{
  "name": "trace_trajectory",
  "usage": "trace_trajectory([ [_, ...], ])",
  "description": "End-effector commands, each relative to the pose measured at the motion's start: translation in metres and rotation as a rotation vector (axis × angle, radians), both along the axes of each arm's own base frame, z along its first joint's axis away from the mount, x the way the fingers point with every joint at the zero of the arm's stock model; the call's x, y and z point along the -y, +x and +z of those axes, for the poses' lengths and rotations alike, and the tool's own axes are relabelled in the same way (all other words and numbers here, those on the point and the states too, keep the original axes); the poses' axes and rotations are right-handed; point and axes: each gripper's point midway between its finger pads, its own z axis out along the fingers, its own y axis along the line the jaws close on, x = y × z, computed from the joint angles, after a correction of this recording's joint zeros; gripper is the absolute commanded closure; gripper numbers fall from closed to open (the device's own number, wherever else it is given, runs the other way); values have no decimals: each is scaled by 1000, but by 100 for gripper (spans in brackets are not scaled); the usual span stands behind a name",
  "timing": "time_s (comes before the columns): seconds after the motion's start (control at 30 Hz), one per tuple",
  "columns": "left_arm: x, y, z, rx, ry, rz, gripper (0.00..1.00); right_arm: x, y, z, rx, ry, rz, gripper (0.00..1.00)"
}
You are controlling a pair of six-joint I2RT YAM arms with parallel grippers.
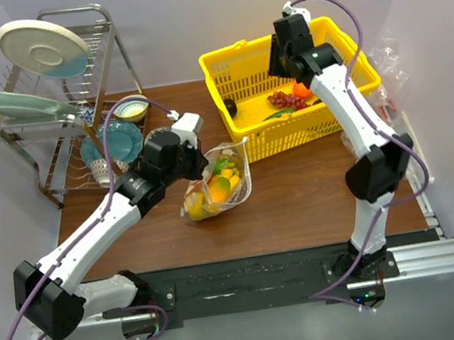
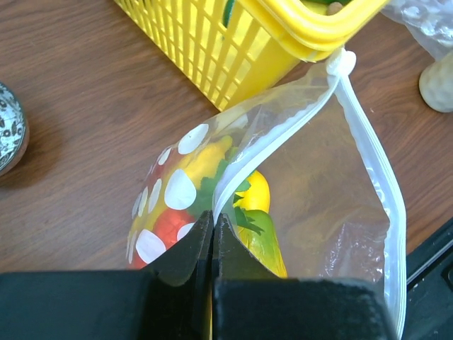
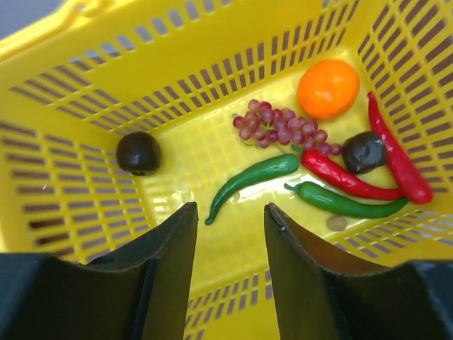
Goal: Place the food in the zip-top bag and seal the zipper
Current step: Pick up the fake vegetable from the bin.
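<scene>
1. While the brown wooden table carries everything, a wire dish rack stands at its far left corner with pale plates and a teal plate in it.
2. At the far right sits the yellow basket, its mesh walls filling the right wrist view.
3. The left gripper has its fingers pressed fully together on the mouth edge of the zip-top bag, pinching the clear plastic and holding it up off the table.
4. The right gripper hangs above the basket floor with its jaws partly apart and nothing between them.
5. The bag stands near the table's middle, just in front of the basket's near left corner, and its mouth gapes.
6. The zipper runs as a whitish strip around that gaping mouth, unsealed.
7. Inside the bag lies the food: yellow, green and orange-red toy produce seen through the plastic.
8. On the basket floor a curved green chili lies just beyond the right jaws, and a darker green chili lies to its right.
9. Two red chilies, red grapes, a round orange and two dark round fruits share the floor.
</scene>
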Motion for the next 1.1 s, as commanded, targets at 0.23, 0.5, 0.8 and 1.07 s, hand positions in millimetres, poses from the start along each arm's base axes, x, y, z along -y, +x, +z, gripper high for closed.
trace_trajectory([
  [0.23,5,4,21,155,-50,-63,100,8,40,-119,-209,267,-262,53],
  [0.5,2,4,19,172,-33,-72,100,18,61,-174,-273,267,-310,45],
  [0.8,0,6,26,191,-50,-59,100,34,71,-221,-309,280,-408,43],
  [1.07,-4,6,27,192,-56,-48,100,50,79,-257,-335,294,-481,43],
])
